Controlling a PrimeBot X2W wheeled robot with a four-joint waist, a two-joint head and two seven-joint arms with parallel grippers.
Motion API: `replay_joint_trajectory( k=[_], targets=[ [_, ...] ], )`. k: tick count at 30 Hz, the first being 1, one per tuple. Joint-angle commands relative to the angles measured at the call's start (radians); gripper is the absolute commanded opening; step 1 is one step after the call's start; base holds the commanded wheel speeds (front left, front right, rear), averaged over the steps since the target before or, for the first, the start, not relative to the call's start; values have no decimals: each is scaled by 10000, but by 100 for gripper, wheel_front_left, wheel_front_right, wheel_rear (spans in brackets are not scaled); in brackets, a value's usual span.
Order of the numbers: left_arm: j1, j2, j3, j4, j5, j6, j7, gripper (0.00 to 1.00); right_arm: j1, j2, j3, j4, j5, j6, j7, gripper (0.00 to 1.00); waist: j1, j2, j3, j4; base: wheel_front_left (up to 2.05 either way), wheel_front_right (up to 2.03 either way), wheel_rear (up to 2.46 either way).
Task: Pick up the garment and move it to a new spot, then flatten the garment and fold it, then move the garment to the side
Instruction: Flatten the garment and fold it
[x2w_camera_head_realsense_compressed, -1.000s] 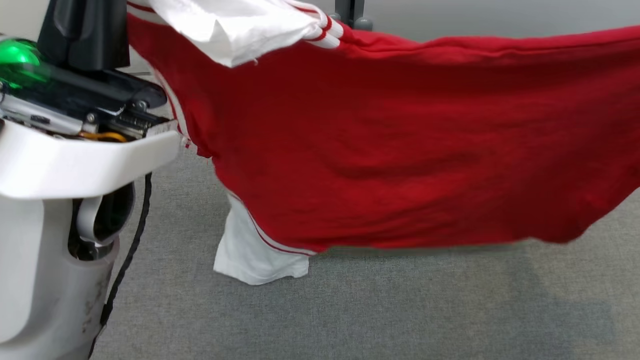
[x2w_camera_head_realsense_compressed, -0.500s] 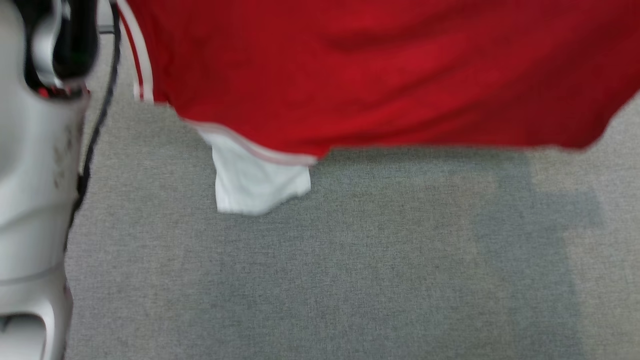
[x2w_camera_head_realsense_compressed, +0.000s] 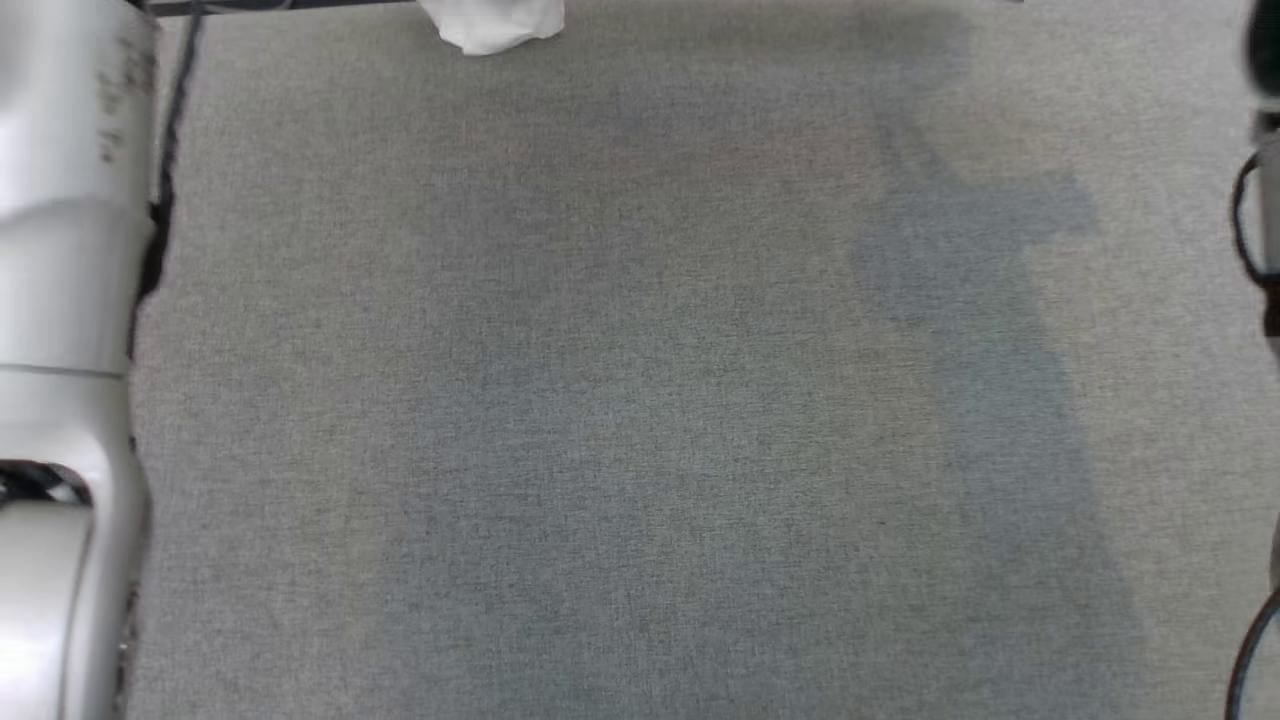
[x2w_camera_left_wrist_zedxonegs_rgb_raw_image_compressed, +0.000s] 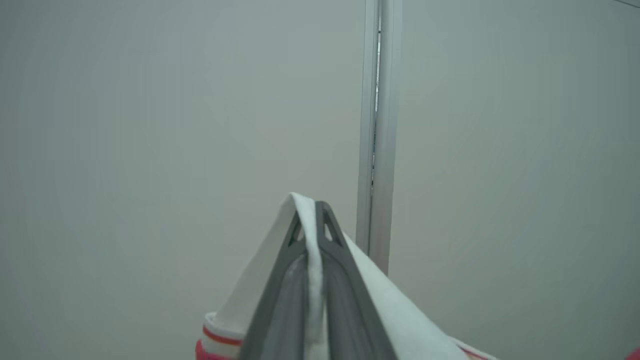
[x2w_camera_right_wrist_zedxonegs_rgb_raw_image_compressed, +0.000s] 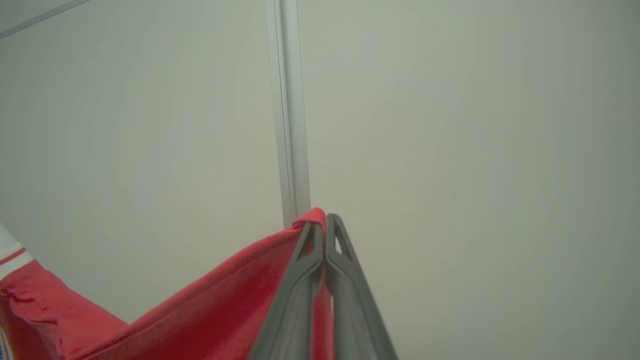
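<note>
Floor (x2w_camera_head_realsense_compressed: 640, 400): grey carpet; a white bit of shirt (x2w_camera_head_realsense_compressed: 495, 22) at its far edge.
Shirt: red and white, held up before a pale wall (x2w_camera_right_wrist_zedxonegs_rgb_raw_image_compressed: 450, 150).
Left gripper (x2w_camera_left_wrist_zedxonegs_rgb_raw_image_compressed: 311, 214): fingers squeezed on the white cloth.
Right gripper (x2w_camera_right_wrist_zedxonegs_rgb_raw_image_compressed: 325, 222): fingers squeezed on the red cloth.

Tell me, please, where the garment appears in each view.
Head view: garment, white scrap at top edge, left of centre.
Left wrist view: white cloth, bottom centre, in left gripper.
Right wrist view: red cloth, lower left, in right gripper.
Shared landmark: pale wall strip, both wrist views.
</note>
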Motion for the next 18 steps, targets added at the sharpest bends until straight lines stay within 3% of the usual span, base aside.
replay_joint_trajectory(
  k=[1, 9, 14, 18],
  targets=[
    [289, -65, -60, 491, 16, -48, -63, 0, -69, 44, 166, 631, 66, -3, -131, 0, -1, 0, 195, 128, 0, 0, 0],
    [1544, -810, -25, 3677, -589, -372, -157, 0, 265, 735, 1397, 4452, 647, -3, -852, 0, -1, 0, 966, 298, 0, 0, 0],
    [2190, -746, 313, 3456, -587, -471, -178, 0, 891, 745, 1923, 4861, 1107, -3, -1078, 0, -1, 0, 1031, 223, 0, 0, 0],
    [3536, -600, 879, 2230, -304, -473, -174, 0, 2108, 521, 1842, 3979, 1535, -3, -1112, 0, -1, 0, 694, 192, 0, 0, 0]
  ],
)
